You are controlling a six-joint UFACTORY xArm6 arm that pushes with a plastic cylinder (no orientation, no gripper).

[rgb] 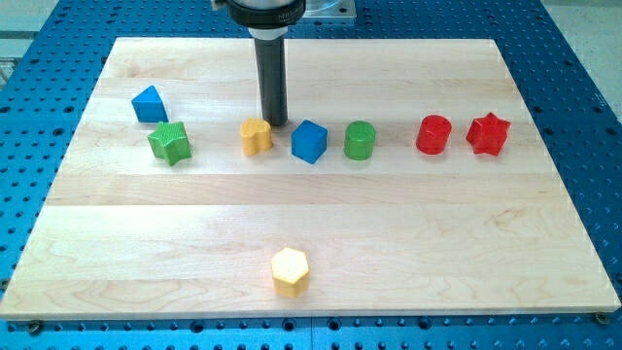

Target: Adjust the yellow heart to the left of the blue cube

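Well, the rod ends in a bare tip [276, 122] with no fingers to open or close; it holds nothing, sitting just behind the heart [256, 136], toward its cube side. The heart lies just left of the cube [309, 142], a small gap between. I'd judge only a short, gentle nudge is needed, square-on so the rounded heart doesn't spin. Blocks look like ridged plastic; the board [146, 224] is smooth pale wood

Pale wooden board [321, 224] on blue perforated metal table [583, 117]; even, bright light.
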